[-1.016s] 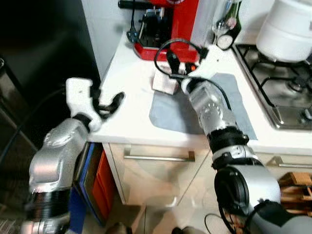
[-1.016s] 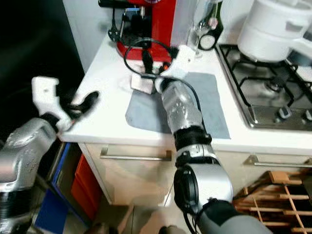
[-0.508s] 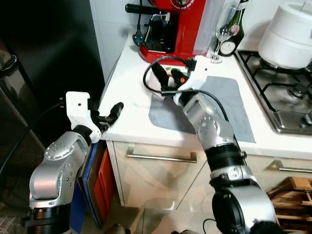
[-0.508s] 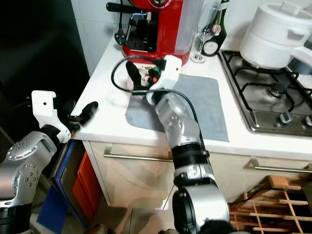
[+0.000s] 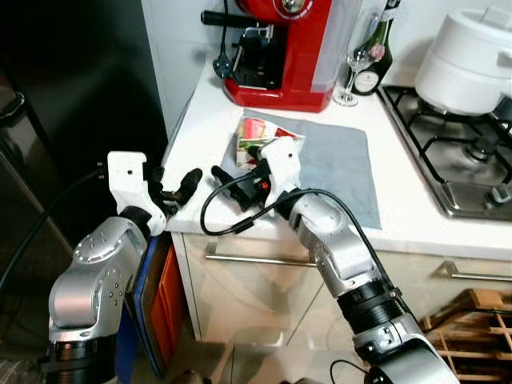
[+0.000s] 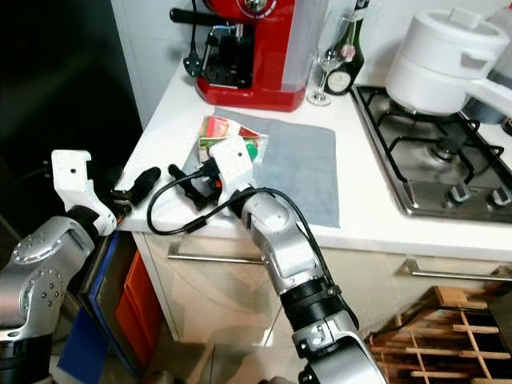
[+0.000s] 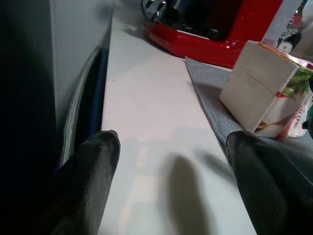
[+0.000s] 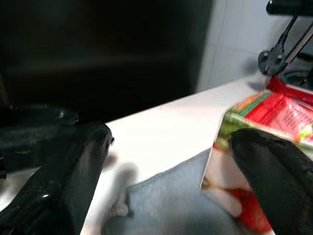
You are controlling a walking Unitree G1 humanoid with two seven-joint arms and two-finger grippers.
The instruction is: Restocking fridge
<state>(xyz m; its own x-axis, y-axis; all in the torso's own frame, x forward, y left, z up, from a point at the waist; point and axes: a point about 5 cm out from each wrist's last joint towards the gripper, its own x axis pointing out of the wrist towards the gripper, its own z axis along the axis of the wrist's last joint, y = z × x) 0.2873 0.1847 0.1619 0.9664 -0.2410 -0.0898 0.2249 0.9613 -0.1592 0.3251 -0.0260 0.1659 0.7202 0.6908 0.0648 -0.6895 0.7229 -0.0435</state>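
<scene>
The right gripper (image 5: 232, 178) hangs over the front edge of the white bench (image 5: 210, 120), fingers spread wide and holding nothing, pointing toward the bench's left end. Just behind it a red-and-green carton (image 5: 258, 136) lies flat on the far left corner of a grey mat (image 5: 340, 160). The left gripper (image 5: 176, 186) sits at the bench's front left corner, its fingers parted and empty too. A red coffee machine (image 5: 284, 48) stands at the back edge, with a wine glass (image 5: 350, 68) beside it.
</scene>
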